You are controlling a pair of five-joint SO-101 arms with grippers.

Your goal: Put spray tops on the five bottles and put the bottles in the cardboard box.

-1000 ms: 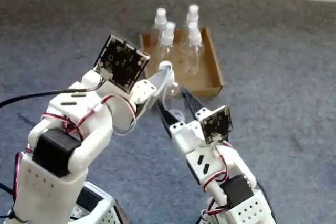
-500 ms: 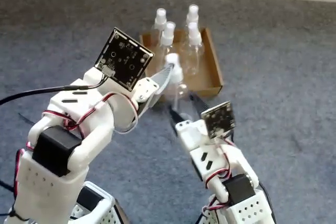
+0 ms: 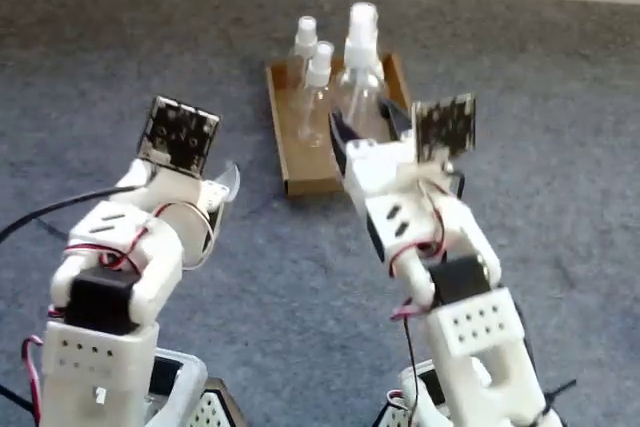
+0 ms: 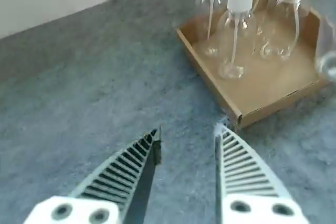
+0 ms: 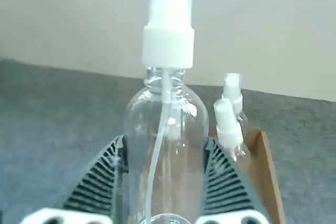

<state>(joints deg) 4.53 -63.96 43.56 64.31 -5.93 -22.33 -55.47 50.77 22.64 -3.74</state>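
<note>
My right gripper [image 3: 366, 123] is shut on a clear bottle [image 3: 360, 82] with a white spray top [image 3: 362, 23], holding it upright over the cardboard box [image 3: 281, 137]. The right wrist view has this bottle [image 5: 165, 140] between the fingers [image 5: 223, 182]. Capped bottles [image 3: 316, 89] stand in the box; the held bottle hides some of them. My left gripper [image 3: 222, 183] is open and empty over the carpet, left of the box. In the left wrist view its gripper [image 4: 187, 132] faces the box [image 4: 273, 106] and four capped bottles [image 4: 237, 30].
Grey carpet [image 3: 540, 77] covers the table around the box. A pale wall [image 5: 273, 24] runs along the far edge. Black cables [image 3: 40, 192] trail from the left arm's base side.
The left gripper drew back to the left. The right gripper carried the bottle up and away, over the box.
</note>
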